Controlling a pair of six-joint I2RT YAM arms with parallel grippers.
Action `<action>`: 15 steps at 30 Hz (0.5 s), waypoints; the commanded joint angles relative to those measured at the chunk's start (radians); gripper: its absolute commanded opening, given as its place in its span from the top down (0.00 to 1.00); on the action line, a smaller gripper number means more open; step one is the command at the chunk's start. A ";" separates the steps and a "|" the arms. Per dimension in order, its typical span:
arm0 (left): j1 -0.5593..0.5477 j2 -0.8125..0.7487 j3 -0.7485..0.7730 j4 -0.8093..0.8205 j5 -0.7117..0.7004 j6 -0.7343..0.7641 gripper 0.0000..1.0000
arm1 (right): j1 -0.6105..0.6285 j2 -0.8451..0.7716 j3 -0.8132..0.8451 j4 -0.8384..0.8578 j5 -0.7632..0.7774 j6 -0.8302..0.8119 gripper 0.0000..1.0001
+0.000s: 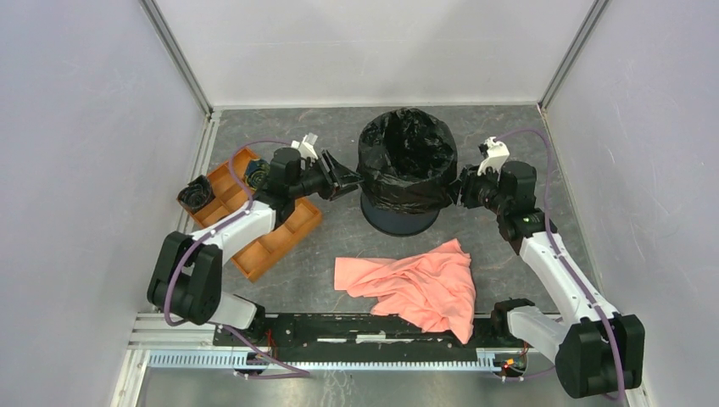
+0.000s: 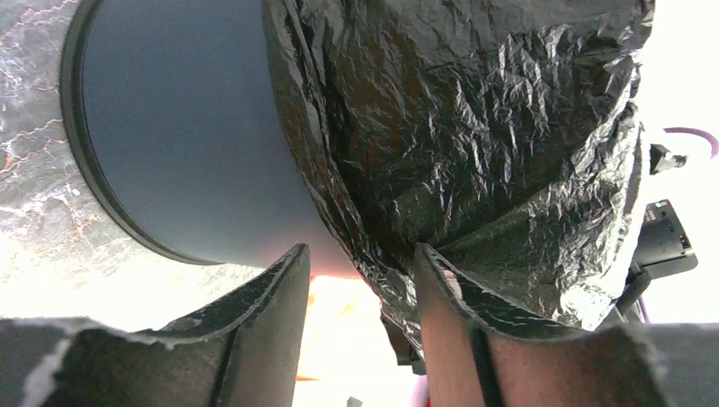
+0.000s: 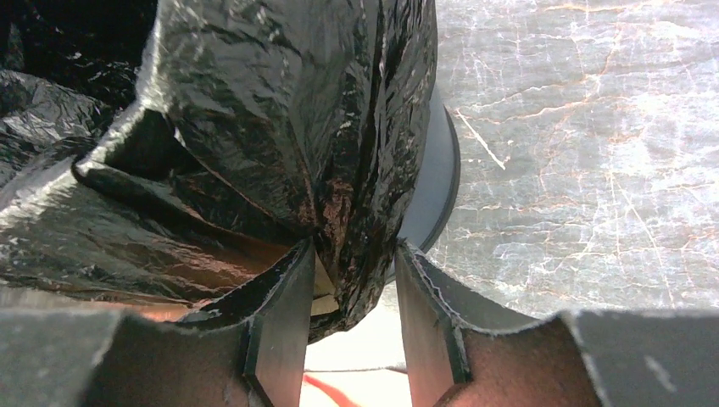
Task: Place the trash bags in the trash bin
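**First speaker:** Where is the trash bag?

**Second speaker:** The black trash bag [image 1: 405,161] lines the navy trash bin [image 1: 398,222] at the back centre of the table [image 1: 339,246]. Its wrinkled film is folded out over the rim and hangs down the sides.

**First speaker:** And the grippers?

**Second speaker:** The left gripper [image 1: 349,180] is at the bin's left side with its jaws parted. The film's hanging edge is between them, touching one finger [image 2: 441,297]. The right gripper [image 1: 460,191] is on the opposite side, with a bunched fold filling most of the space between its fingers. I cannot tell whether it is pinching the fold.
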 commanded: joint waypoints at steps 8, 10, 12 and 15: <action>-0.034 0.121 -0.040 0.114 -0.056 0.008 0.67 | 0.002 0.018 -0.099 0.247 -0.013 0.138 0.53; -0.034 0.140 -0.037 0.116 -0.061 0.020 0.70 | 0.002 0.032 -0.127 0.267 0.028 0.135 0.53; -0.034 0.168 -0.030 0.115 -0.058 0.032 0.72 | 0.003 0.048 -0.136 0.257 0.061 0.115 0.53; -0.034 0.189 -0.014 0.094 -0.059 0.064 0.73 | 0.002 0.063 -0.109 0.192 0.071 0.078 0.52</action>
